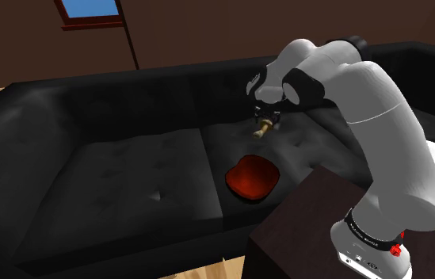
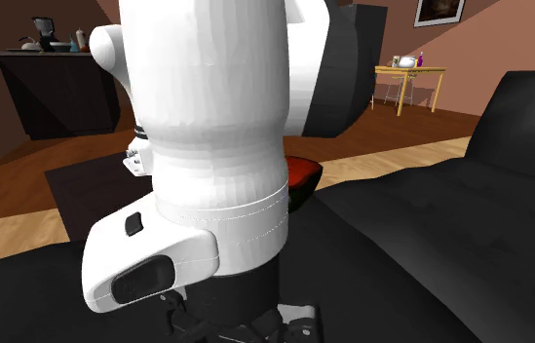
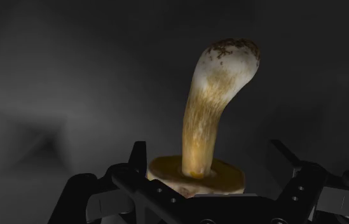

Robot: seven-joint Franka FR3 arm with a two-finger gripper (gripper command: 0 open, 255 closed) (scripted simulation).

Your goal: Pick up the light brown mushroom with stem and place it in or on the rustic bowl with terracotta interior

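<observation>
The light brown mushroom (image 3: 212,121) has its cap between the gripper's open fingers, stem outward, ready to be grasped. It is resting on the sofa (image 1: 128,178), near the red-lined bowl (image 1: 232,179)

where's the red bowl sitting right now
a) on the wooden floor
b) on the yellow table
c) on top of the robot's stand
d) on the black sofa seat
d: in the shoulder view the red bowl rests on the seat cushion of the black sofa.
</observation>
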